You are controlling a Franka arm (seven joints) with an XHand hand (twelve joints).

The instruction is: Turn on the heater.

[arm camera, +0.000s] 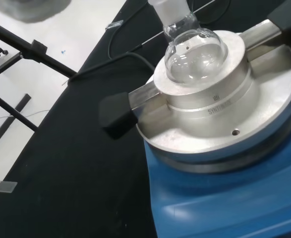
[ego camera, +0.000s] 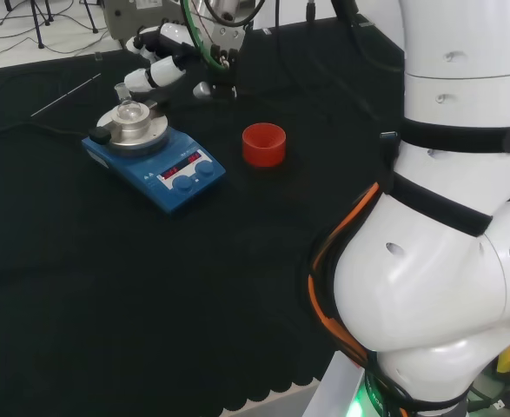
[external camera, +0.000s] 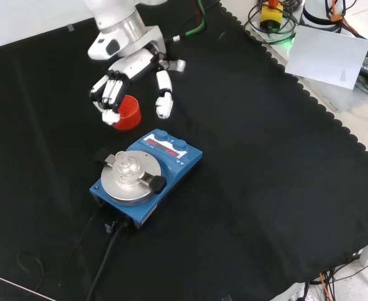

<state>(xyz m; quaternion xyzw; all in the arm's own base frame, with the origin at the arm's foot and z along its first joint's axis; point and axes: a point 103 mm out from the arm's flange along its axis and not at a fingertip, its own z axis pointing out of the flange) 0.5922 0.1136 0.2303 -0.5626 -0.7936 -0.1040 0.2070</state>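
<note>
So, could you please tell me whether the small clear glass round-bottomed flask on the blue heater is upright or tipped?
Upright: the small clear glass round-bottomed flask sits in the metal block on the blue heater, neck pointing up.

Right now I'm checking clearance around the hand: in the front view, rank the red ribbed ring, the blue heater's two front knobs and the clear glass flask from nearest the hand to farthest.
1. Red ribbed ring, directly beside the hand.
2. Blue heater's two front knobs, lower right of the hand.
3. Clear glass flask, on the heater's metal block, lowest in view.
</note>
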